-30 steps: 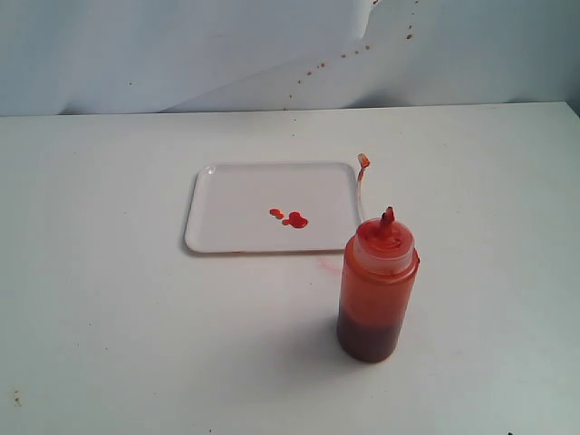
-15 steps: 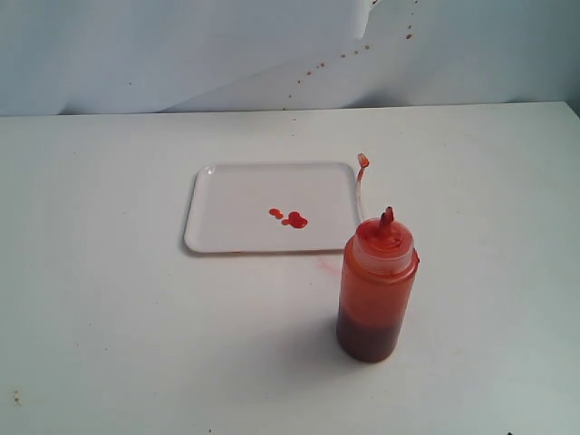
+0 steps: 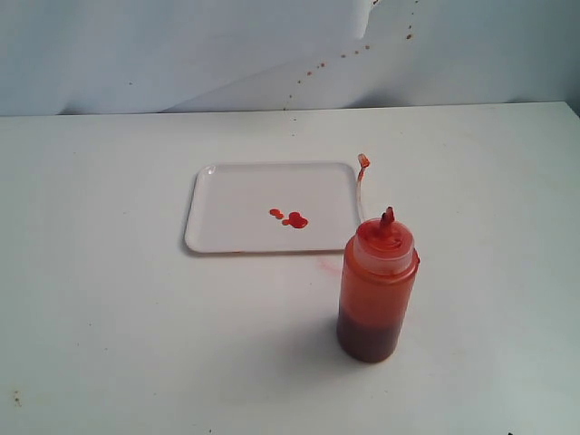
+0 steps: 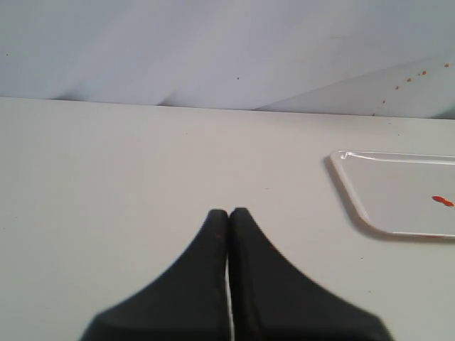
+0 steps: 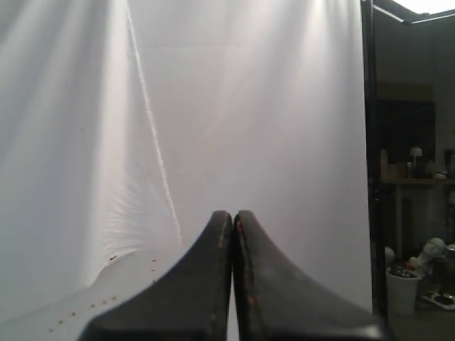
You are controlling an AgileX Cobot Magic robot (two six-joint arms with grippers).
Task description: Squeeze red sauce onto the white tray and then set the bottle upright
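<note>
Your left gripper and right gripper are both pinched closed, holding nothing. The bottle stands upright just beside the white tray, which has red sauce on it. The bottle looks soft and probably slick, so grab mid-body, gently.

The left pincer has two matte black fingers, broad at the base and curving to narrow, rounded tips. The right pincer looks the same, perhaps with faint reddish flecks along its inner edges.
</note>
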